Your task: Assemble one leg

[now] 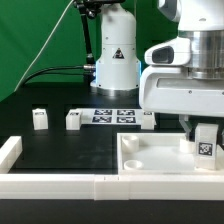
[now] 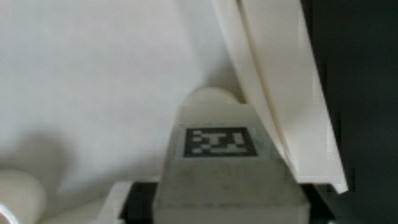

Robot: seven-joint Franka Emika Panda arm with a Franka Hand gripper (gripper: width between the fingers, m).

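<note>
My gripper (image 1: 204,138) is shut on a white leg (image 1: 205,141) with a black-and-white tag. It holds the leg upright over the right part of the large white square panel (image 1: 150,158). In the wrist view the held leg (image 2: 222,150) fills the space between the dark fingers (image 2: 143,200), tag facing the camera, right beside the panel's raised rim (image 2: 276,90). Its lower end is at the panel's surface. Three more legs stand on the black table: one at the exterior view's left (image 1: 39,119), one nearer the middle (image 1: 74,120), one by the marker board (image 1: 147,119).
The marker board (image 1: 112,115) lies on the table behind the panel. Long white border rails run along the front (image 1: 60,183) and the left (image 1: 10,150). The robot base (image 1: 115,60) stands at the back, with cables beside it.
</note>
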